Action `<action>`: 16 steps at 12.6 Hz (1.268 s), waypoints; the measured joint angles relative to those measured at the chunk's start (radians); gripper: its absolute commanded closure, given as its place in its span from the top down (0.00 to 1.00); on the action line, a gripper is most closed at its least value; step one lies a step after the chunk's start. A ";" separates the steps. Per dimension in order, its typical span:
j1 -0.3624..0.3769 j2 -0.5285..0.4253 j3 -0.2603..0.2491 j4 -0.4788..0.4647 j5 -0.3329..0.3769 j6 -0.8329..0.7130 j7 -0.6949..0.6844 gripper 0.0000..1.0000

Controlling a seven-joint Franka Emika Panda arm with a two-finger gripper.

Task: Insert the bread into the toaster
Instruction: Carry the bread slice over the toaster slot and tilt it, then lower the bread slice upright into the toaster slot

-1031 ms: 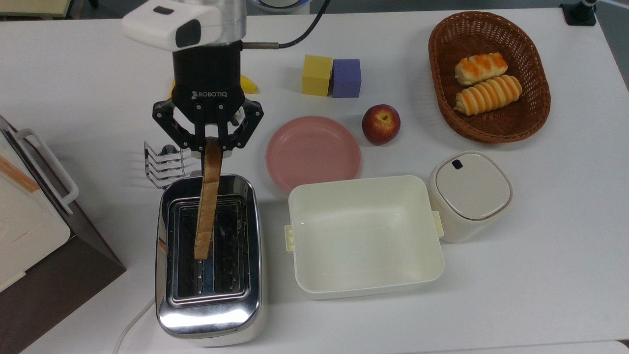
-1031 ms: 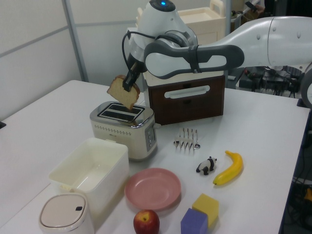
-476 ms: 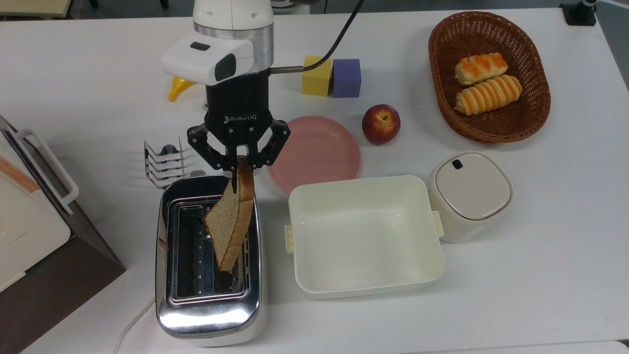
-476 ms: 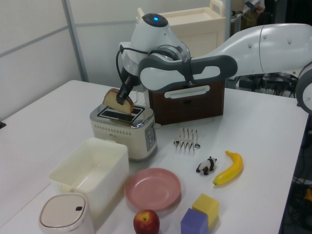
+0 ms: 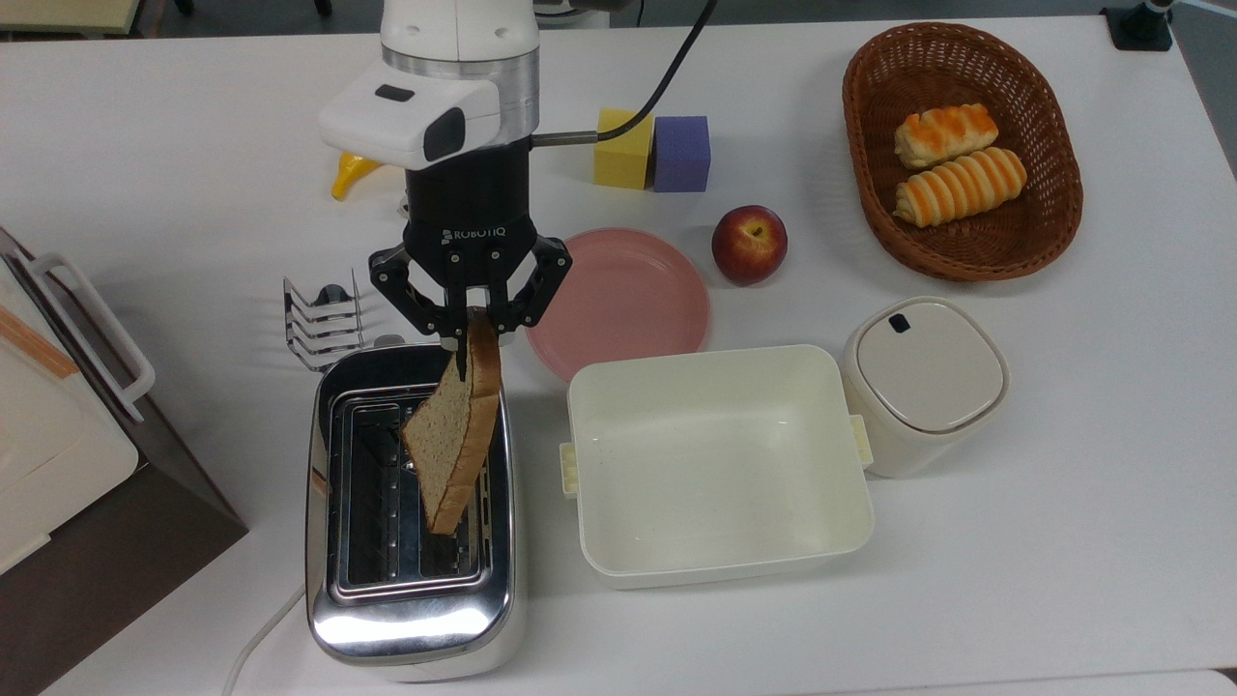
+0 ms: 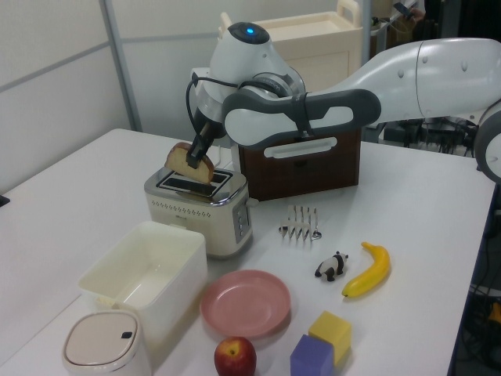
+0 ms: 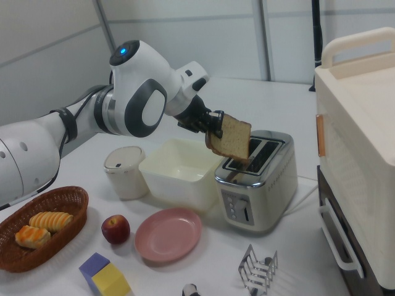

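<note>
The bread (image 5: 452, 440) (image 6: 189, 162) (image 7: 230, 138) is a brown slice held tilted just above the toaster. My gripper (image 5: 470, 335) (image 6: 197, 153) (image 7: 216, 131) is shut on its top edge. The chrome toaster (image 5: 411, 619) (image 6: 201, 210) (image 7: 262, 185) stands below with two dark slots open. In the top view the slice hangs over the slot on the top view's right, its lower corner near that slot's mouth. In the right view the slice's bottom edge hovers just over the slots.
A cream tub (image 5: 717, 462) sits to the top view's right of the toaster, with a pink plate (image 5: 618, 300), an apple (image 5: 749, 244) and a lidded bin (image 5: 923, 382) nearby. A wire toast rack (image 5: 321, 324) stands behind the toaster. A cabinet (image 5: 58, 435) is at the top view's left.
Over the second, my gripper moved toward the top view's right and lower with the slice, which turned to show its face. In the last half second nothing moved.
</note>
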 measured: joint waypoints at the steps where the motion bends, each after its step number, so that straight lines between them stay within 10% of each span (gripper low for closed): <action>1: 0.000 0.000 0.000 0.001 0.000 0.000 0.000 0.00; 16: -0.001 -0.016 0.000 0.009 -0.006 0.008 0.000 0.00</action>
